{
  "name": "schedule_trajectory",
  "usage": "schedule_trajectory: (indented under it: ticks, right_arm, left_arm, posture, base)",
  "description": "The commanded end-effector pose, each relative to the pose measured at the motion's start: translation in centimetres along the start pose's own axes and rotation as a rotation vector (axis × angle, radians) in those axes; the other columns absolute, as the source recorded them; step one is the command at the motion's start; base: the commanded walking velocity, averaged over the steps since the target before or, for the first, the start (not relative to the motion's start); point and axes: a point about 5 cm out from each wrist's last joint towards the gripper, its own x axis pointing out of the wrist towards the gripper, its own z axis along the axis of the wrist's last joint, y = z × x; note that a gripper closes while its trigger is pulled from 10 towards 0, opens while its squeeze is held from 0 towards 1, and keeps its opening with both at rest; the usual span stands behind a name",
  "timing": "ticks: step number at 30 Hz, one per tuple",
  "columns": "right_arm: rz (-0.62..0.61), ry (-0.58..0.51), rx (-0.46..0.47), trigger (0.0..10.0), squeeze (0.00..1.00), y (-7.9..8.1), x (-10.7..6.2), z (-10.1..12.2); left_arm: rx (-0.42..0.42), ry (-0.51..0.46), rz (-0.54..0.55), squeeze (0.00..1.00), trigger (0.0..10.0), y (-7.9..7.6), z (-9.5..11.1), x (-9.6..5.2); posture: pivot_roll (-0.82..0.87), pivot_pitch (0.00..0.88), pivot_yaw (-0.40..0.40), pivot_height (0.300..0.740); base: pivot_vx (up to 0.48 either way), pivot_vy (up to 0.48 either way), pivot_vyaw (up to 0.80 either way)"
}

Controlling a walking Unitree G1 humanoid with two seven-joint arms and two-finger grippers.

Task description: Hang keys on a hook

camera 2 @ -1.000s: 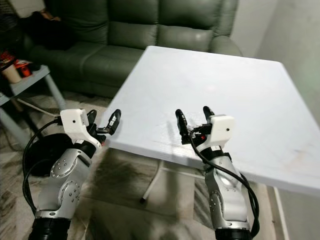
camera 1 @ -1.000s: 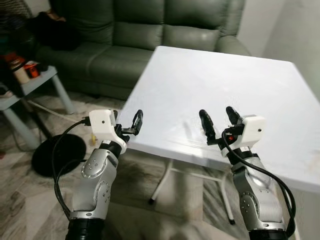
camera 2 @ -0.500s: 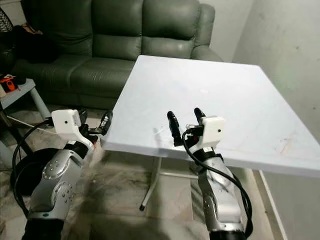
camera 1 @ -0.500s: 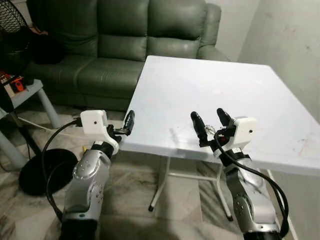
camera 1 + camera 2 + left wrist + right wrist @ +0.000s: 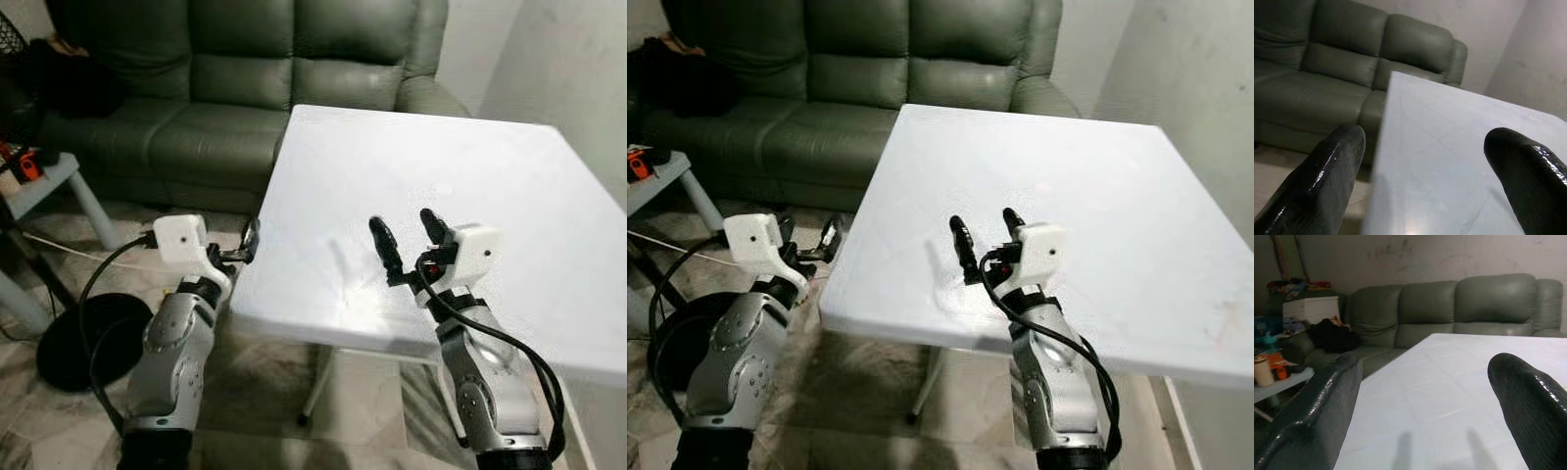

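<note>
Plainly, my right pincer (image 5: 403, 221) hovered above the white table (image 5: 509, 166), close to its near edge and roughly midway along it. Its two black fingers (image 5: 1320, 406) were spread wide with nothing between them. Their faint shadows fell on the tabletop just ahead. My left pincer (image 5: 247, 245) hung just off the table's left edge, near the near-left corner and well above the level of the top. Through the left wrist camera its fingers (image 5: 1327, 176) were also parted and held nothing, and that edge of the table ran away between them. Beyond the far edge of the table stood a dark green leather sofa (image 5: 245, 59) against a pale wall (image 5: 578, 59). A small grey side table (image 5: 44, 186) carrying a few small items stood off to my left. A round black base (image 5: 83, 338) lay on the floor beside my left arm, with a black cable looping above it. The tabletop looked bare and glossy, with a bright glare patch near the near edge. As for the keys, I could not tell where they were, nor the hook.
</note>
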Motion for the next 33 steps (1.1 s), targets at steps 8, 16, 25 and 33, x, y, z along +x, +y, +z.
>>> schedule_trajectory:
  ticks: [8,16,25,33]
  right_arm:
    - [-0.008,0.022,-0.024,10.0,0.00,-1.3,-0.3,0.3]
    - [0.013,0.039,-0.029,10.0,1.00,-1.6,-0.6,0.2]
    - [0.028,0.057,-0.057,10.0,1.00,-1.9,-0.8,0.1]
    - [0.076,0.160,-0.086,10.0,0.00,-2.1,-0.1,-0.1]
  left_arm:
    - [0.032,0.002,-0.065,0.00,10.0,-1.9,-0.2,0.0]
    - [0.040,0.011,-0.101,0.00,10.0,-2.2,-0.6,-0.2]
    - [0.062,0.014,-0.126,0.00,10.0,-2.5,-0.7,-0.4]
    - [0.110,0.060,-0.257,0.00,10.0,-4.0,-1.9,-1.2]
  posture:
    - [0.00,0.000,-0.029,0.715]
    - [0.00,0.000,-0.030,0.715]
    - [0.01,0.000,-0.032,0.715]
    - [0.00,0.000,-0.034,0.715]
  base:
    - [0.000,0.000,0.00]
    - [0.000,0.000,0.00]
    - [0.000,0.000,0.00]
    - [0.000,0.000,0.00]
